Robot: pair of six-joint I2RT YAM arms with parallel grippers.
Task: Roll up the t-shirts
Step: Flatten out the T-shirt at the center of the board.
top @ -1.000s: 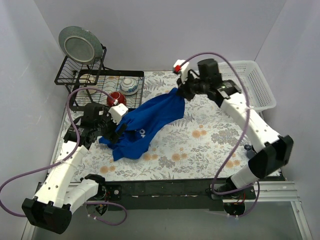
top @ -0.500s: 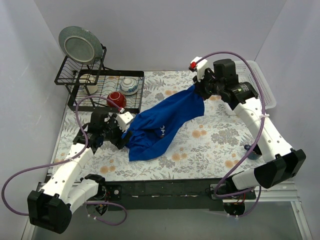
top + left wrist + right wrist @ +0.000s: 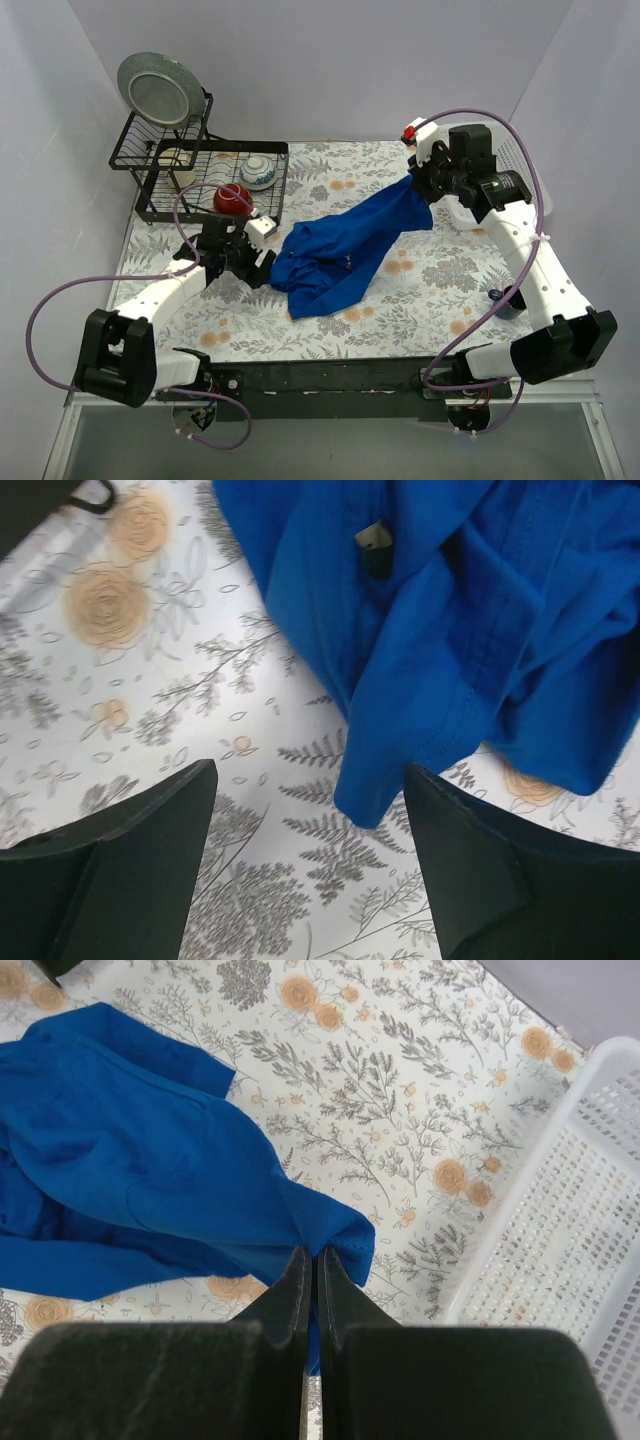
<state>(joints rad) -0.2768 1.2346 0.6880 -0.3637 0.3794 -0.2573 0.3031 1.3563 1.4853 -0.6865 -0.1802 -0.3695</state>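
Note:
The royal-blue t-shirt (image 3: 345,245) lies crumpled and stretched across the middle of the floral table cover. My right gripper (image 3: 420,185) is shut on its far right corner and holds that end raised; the right wrist view shows the cloth (image 3: 150,1170) pinched between the closed fingers (image 3: 312,1265). My left gripper (image 3: 262,262) is open just left of the shirt's near end, holding nothing. In the left wrist view a blue hem corner (image 3: 400,770) lies on the cover between the two spread fingers (image 3: 308,810). The chest graphic is hidden in the folds.
A black wire dish rack (image 3: 215,180) stands at the back left with a grey plate (image 3: 155,88), a red bowl (image 3: 232,198) and a patterned bowl (image 3: 258,172). A white plastic basket (image 3: 530,175) sits at the back right, also in the right wrist view (image 3: 565,1220).
My right gripper has dragged the shirt's corner to the right and the whole shirt has slid right. My left gripper has followed to the right and still stands open.

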